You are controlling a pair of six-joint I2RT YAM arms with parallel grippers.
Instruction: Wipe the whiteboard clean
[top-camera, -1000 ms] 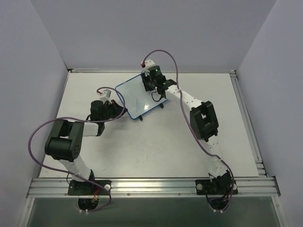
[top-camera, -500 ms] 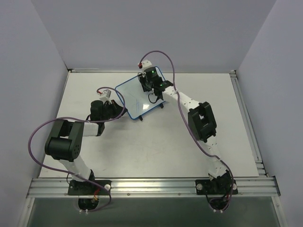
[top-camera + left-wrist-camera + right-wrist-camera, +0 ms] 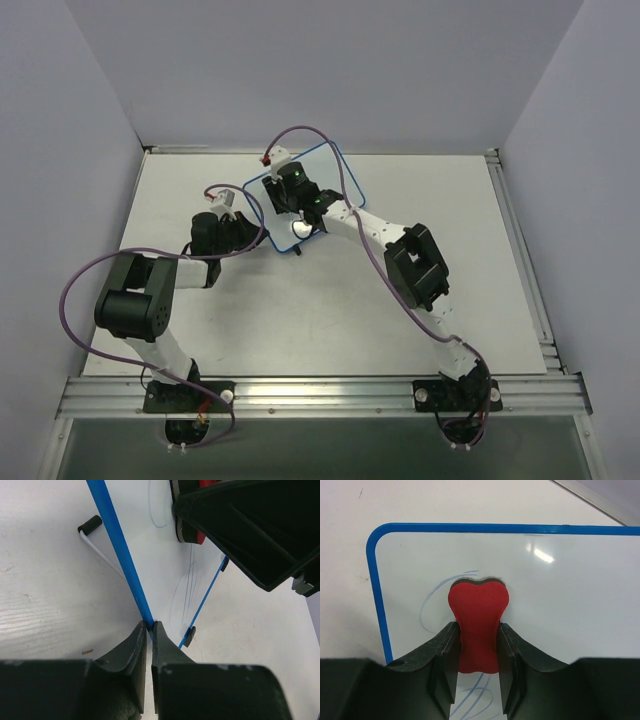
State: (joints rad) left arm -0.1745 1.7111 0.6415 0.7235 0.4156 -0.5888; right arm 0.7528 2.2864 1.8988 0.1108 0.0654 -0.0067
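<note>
White table [image 3: 300,320] — red eraser [image 3: 478,625] pressed on gripped whiteboard [image 3: 580,595].

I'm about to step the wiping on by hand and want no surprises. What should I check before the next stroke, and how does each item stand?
1. Board held: the left gripper is shut on the blue rim of the whiteboard: ok.
2. Tool held: the right gripper is shut on the red eraser: ok.
3. Contact: the eraser appears to sit against the board face: ok.
4. Board clean: blue scribbles remain beside and below the eraser: not ok.
5. Board lying flat on the table: cannot tell.
</note>
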